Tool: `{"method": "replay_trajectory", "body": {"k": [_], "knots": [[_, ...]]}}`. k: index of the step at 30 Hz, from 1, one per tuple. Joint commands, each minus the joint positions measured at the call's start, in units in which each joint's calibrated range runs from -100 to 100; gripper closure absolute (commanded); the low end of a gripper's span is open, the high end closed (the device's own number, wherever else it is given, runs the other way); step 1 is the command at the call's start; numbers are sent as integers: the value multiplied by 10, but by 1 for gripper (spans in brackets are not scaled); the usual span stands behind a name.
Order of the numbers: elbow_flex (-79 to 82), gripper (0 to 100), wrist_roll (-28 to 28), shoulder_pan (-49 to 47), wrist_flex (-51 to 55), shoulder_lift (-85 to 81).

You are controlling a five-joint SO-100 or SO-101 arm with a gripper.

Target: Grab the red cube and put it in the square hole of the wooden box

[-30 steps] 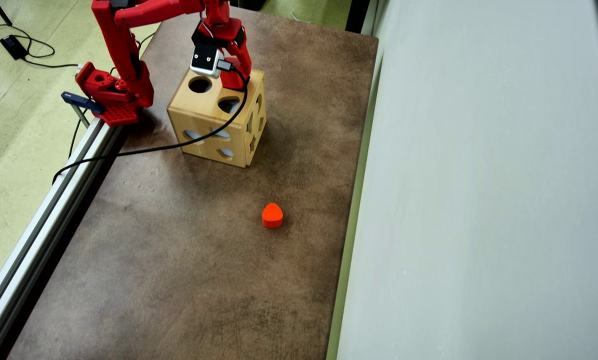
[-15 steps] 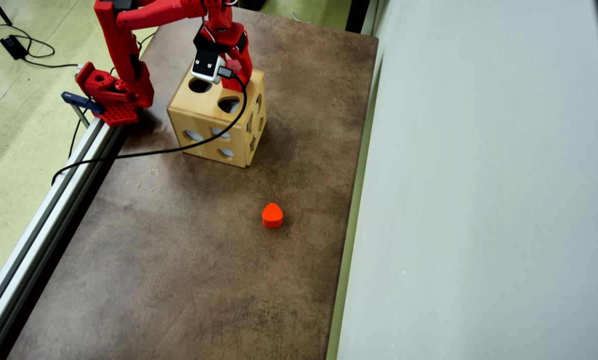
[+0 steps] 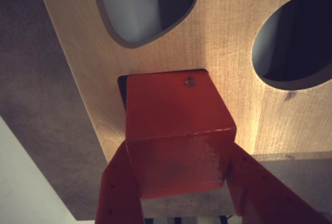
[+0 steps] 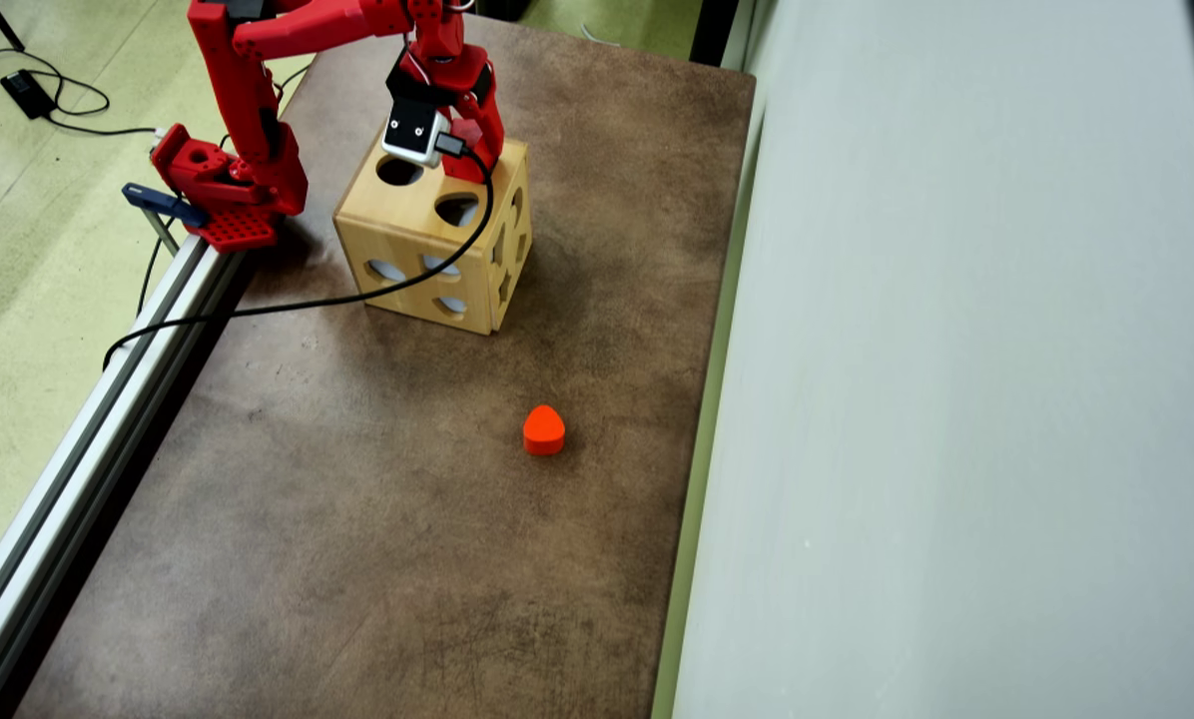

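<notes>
Brown mat [image 4: 407, 519] beside grey wall [image 4: 956, 399].

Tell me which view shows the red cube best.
The wrist view. The red cube fills the frame's middle, held between the hand's fingers over a dark opening in the wooden box. In the overhead view the arm and its camera hide the cube; the box top and two sides show.
</notes>
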Motion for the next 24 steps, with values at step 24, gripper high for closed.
{"method": "replay_trajectory", "body": {"k": [24], "knots": [[6,59,4,-24,46,-512]]}}
